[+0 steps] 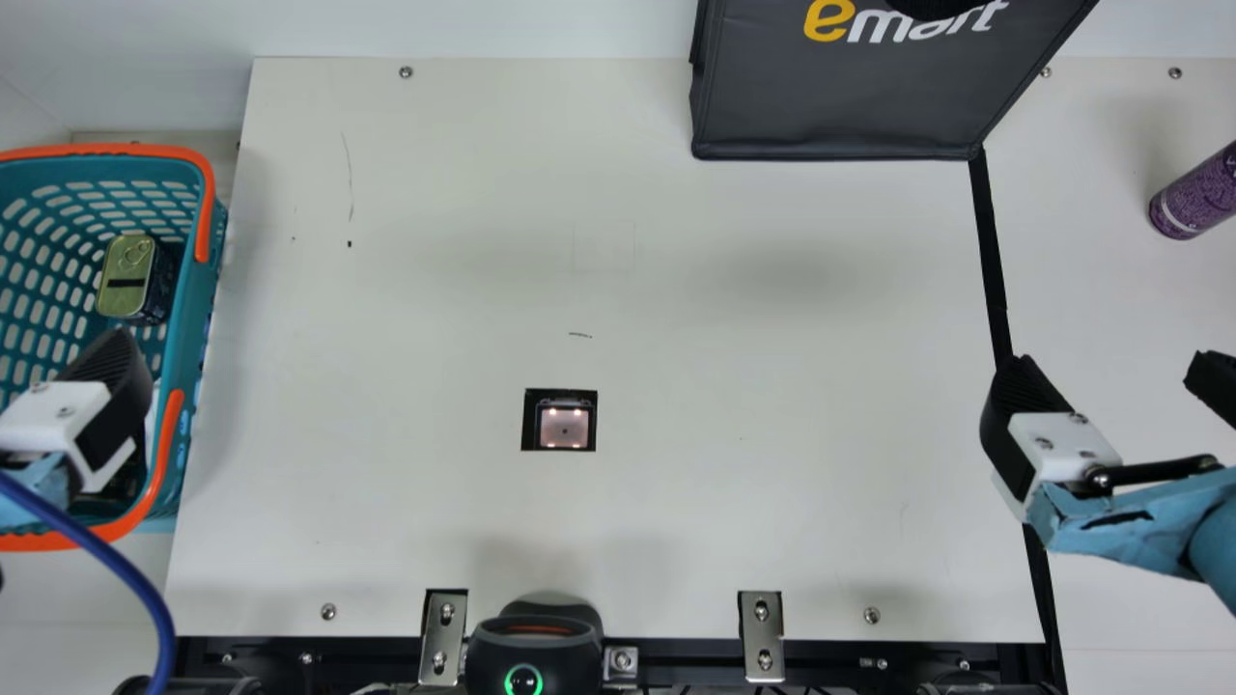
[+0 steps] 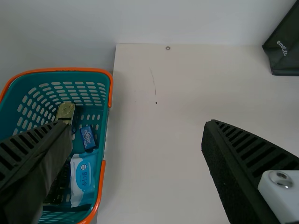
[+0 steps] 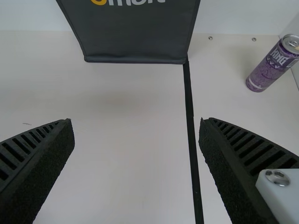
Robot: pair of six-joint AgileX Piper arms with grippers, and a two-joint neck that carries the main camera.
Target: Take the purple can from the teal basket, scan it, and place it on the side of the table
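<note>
- Main view: the purple can (image 1: 1195, 198) stands on the table (image 1: 772, 338), beyond the right hand (image 1: 1115, 375), well apart from it.
- The two fingers of this hand are apart.

- A purple can (image 3: 271, 66) with a silver top and dark, mottled print stood upright and closed near the tabletop's far right corner.
- A teal basket (image 1: 196, 299), its walls slotted and its orange handles folded down, sat upright, partly filled, along the tabletop's left edge.
</note>
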